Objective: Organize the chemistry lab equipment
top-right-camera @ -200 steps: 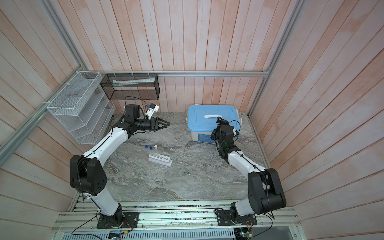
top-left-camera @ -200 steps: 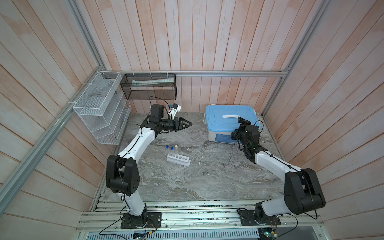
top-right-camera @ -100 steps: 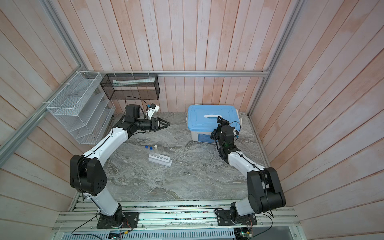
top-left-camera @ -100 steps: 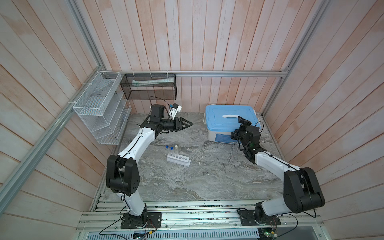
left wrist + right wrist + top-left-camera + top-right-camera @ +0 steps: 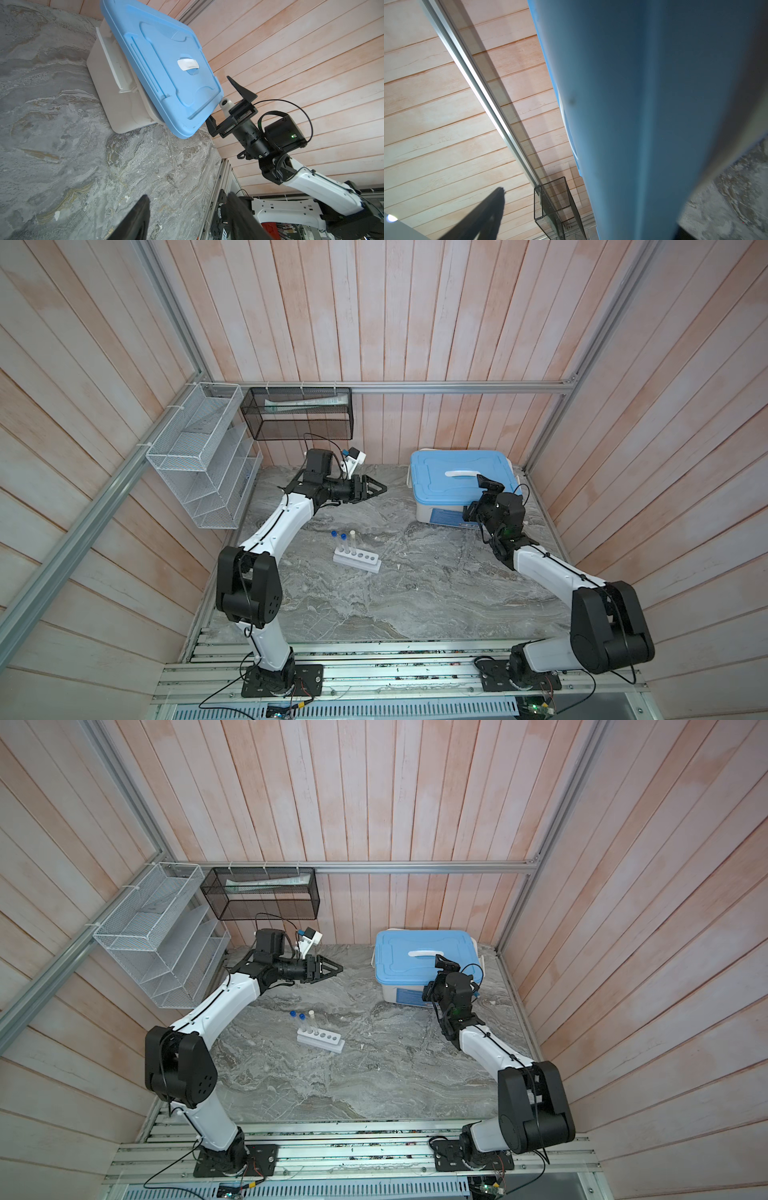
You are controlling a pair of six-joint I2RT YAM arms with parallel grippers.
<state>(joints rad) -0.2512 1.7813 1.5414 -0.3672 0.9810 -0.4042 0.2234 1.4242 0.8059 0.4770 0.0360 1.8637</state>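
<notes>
- Currently the work surface is a grey marbled tabletop [image 5: 415, 605], boxed in by pale pinkish wood-plank walls [image 5: 374, 323] with aluminium frame rails [image 5: 415, 386].
- A white tiered wire-mesh basket [image 5: 199, 456] hangs on the left wall and a black mesh basket [image 5: 299, 418] on the back wall. A large white plastic bin [image 5: 423, 514] with a blue lid [image 5: 436, 477] sits at the back right.
- Task item: the white plastic test-tube rack [image 5: 357, 563] stands mid-table, nearer the left arm and well apart from the bin. Three thin clear test tubes stand upright at its left end: two blue-capped tubes [image 5: 343, 537] and one white-capped tube [image 5: 352, 533].
- Tool state: the left gripper [image 5: 380, 488] hovers over the table between the black basket and the bin, jaws partly apart, nothing between them.
- The right gripper [image 5: 219, 100] is at the lid's front right corner, jaws wide, one finger above the lid and one below its rim. Can't tell whether either finger touches the lid.
- The right wrist view is mostly blurred blue lid up close.
- The left wrist view cuts that gripper's own fingers [image 5: 139, 218] off at the frame edge.
- The pale contents of the black basket are too small to identify.
- Versus a second ago, the arms, rack, tubes and bin show no visible shift in the top views.
</notes>
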